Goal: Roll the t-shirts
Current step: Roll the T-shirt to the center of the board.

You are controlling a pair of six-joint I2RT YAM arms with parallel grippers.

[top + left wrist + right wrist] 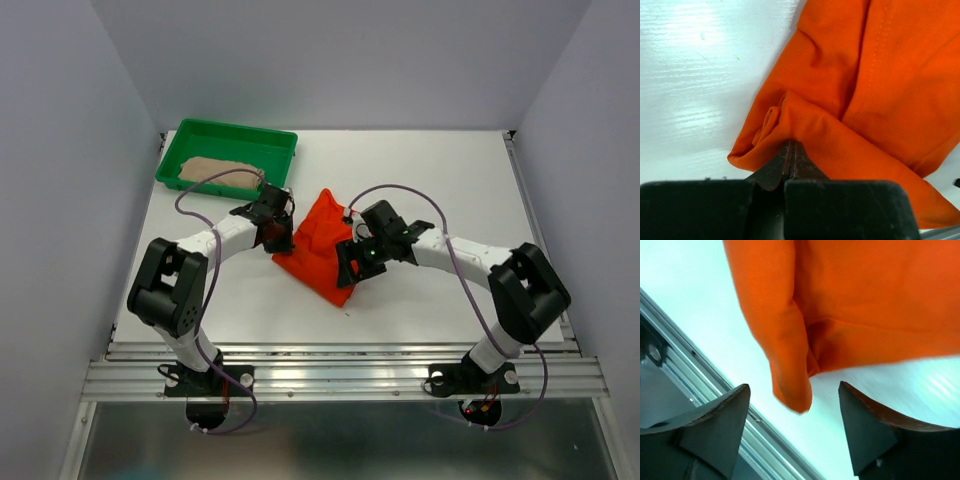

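The left fingers (789, 161) clamp a fold of the orange t-shirt (880, 90) on the desk (690, 75). The right fingers (715, 420) stand spread, with a shirt corner between them, untouched.

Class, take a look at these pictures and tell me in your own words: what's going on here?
The orange t-shirt lies bunched on the white table, handled from both sides. The left gripper is shut on one edge of it. The right gripper is open, with a corner of the shirt loose between its jaws. The beige t-shirt lies in the green tray, far left. The orange one is not rolled yet.
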